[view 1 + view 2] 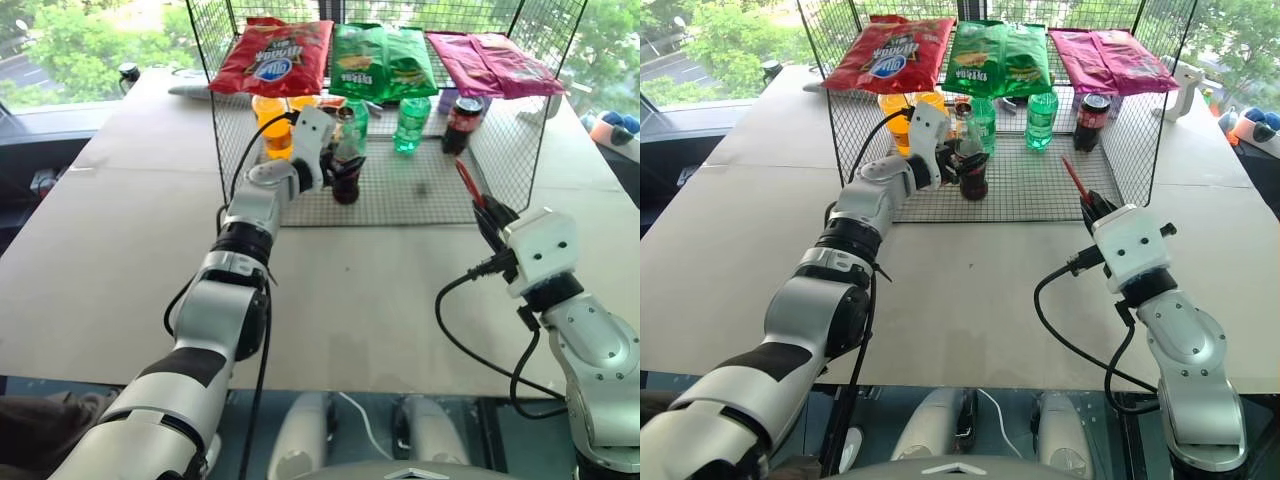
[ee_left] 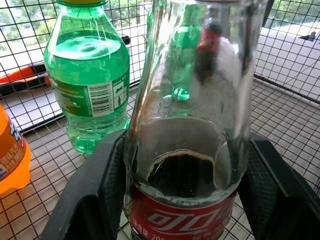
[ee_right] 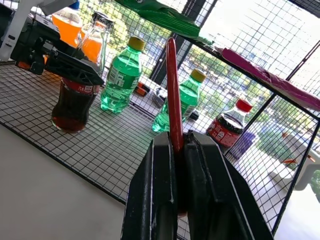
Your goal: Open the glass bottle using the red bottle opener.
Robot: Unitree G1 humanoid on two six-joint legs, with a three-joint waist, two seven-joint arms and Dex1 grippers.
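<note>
Glass bottle (image 1: 971, 170): upright on the wire rack floor (image 1: 1040, 190), front of the row; dark cola low in the body, red label band, cap on. Front spot leaves it open to reach from the surface (image 1: 970, 290) side.
Left end effector (image 1: 958, 168): fingers (image 2: 95, 195) set either side of the bottle at label height, right against the glass. Firm grip or not, cannot tell. Likely there to brace the bottle against prying.
Red bottle opener (image 3: 173, 95): pinched by its lower end in the right end effector (image 1: 1090, 207), jaws narrow, free end pointing up and forward.
Right arm: hangs over the surface, well apart from the bottle, probably waiting for a steady bottle.
Neighbours: green bottle (image 2: 87, 85) and orange bottle (image 1: 272, 125) just behind, stubby cola bottle (image 1: 1091, 120) off right. Crowded; the approach should come from the front.
Task state: cap not yet lifted.
</note>
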